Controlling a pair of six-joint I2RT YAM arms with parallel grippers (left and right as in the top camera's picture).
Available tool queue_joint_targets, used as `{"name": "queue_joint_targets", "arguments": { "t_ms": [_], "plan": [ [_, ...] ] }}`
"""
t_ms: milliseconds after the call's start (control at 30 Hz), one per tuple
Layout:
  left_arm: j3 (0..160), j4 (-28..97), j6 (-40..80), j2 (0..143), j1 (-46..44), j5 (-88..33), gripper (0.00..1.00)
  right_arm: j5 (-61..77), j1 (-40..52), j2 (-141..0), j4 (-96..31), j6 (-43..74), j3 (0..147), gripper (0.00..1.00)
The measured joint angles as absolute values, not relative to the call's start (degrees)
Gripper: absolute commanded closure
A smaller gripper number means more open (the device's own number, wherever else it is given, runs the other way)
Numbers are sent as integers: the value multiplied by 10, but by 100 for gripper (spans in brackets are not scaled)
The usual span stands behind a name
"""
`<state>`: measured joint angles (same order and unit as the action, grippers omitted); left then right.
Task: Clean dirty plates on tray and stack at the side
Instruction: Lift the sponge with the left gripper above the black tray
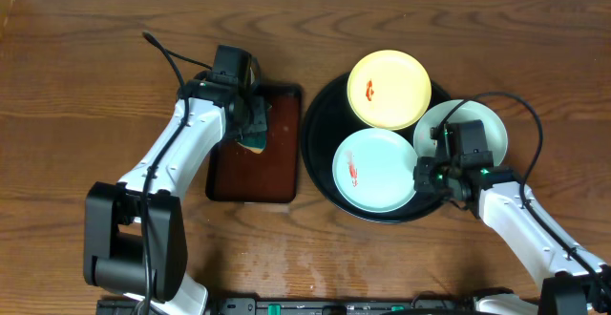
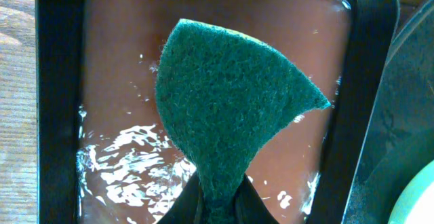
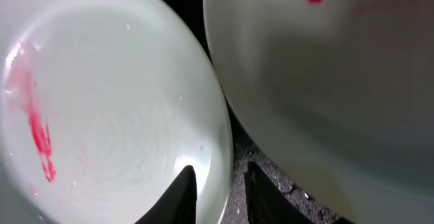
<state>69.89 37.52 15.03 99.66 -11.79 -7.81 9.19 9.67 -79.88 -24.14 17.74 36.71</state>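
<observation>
Noted: round tray (image 1: 313,157) was glossy black, yellow plate (image 1: 393,94) pale with red-orange smear, middle plate (image 1: 380,174) and right plate (image 1: 493,121) mint-white, the middle one streaked red, sponge (image 2: 230,108) dark green, rectangular tray (image 1: 253,177) reddish brown, desk (image 1: 86,86) brown wood-grain.

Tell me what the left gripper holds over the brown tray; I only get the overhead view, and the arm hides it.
Observer: A green scouring pad, pinched at one end by the left gripper.
Operator: Is that tray dry?
Observer: No, the left wrist view shows water glinting on the brown tray.
Operator: And the other arm?
Observer: The right gripper has its jaws apart, one finger over the smeared mint plate, the other outside its rim.
</observation>
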Motion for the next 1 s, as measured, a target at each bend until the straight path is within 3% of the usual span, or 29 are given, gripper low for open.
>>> {"name": "queue_joint_targets", "arguments": {
  "t_ms": [267, 533, 1000],
  "plan": [
    [699, 375, 150, 982, -118, -75, 93, 91, 97, -799, -239, 174, 357, 89],
    [699, 375, 150, 835, -118, -49, 93, 90, 99, -801, -235, 174, 355, 99],
    [700, 360, 150, 743, -118, -41, 93, 90, 102, -802, -230, 174, 355, 99]
  ]
}}
